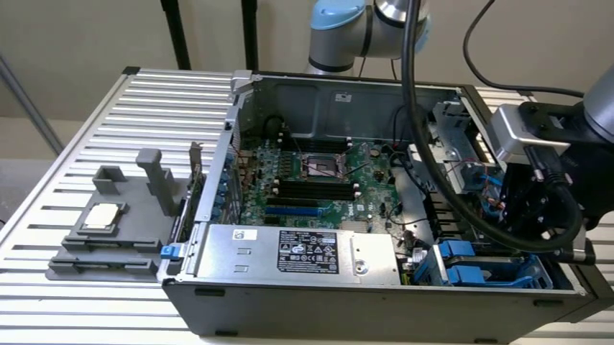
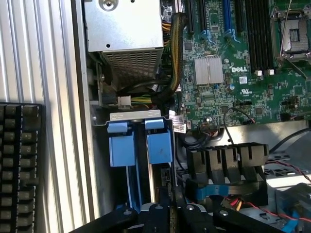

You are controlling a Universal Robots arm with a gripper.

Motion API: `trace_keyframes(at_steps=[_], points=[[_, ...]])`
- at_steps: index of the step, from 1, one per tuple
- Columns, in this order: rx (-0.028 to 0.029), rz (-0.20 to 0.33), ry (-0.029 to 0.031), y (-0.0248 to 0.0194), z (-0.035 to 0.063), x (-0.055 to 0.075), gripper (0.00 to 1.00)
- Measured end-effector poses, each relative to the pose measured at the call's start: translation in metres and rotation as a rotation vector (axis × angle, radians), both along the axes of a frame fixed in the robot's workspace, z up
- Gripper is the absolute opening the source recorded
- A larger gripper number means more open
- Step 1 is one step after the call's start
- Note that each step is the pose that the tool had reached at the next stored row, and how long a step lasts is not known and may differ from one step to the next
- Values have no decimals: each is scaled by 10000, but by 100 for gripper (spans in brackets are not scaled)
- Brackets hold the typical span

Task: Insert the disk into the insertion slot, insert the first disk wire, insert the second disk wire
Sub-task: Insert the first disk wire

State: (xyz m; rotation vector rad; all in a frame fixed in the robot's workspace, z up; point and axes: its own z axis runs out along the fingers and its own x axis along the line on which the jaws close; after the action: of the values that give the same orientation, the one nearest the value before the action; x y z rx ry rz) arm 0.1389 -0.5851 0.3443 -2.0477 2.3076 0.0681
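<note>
Claw [image 1: 548, 244] over insertion slot [image 1: 479, 269]

Soft, even overhead light fills the exterior view, leaving the slatted table [image 1: 115, 115] at nine o'clock pale and free of glare, while the open computer case [image 1: 317, 108] holds gentle shadow that deepens toward five o'clock around the insertion slot [image 1: 479, 272]. In the wrist view the light turns cooler and bluish. There the power-supply box [image 2: 124, 29] and the heatsink [image 2: 209, 70] gleam almost white, and the cavity beneath the blue fittings sinks to near black.
</note>
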Motion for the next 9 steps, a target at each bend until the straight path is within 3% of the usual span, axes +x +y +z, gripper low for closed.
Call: trace_keyframes(at_steps=[9], points=[[-58, -85, 0, 0, -4, -1, 16]])
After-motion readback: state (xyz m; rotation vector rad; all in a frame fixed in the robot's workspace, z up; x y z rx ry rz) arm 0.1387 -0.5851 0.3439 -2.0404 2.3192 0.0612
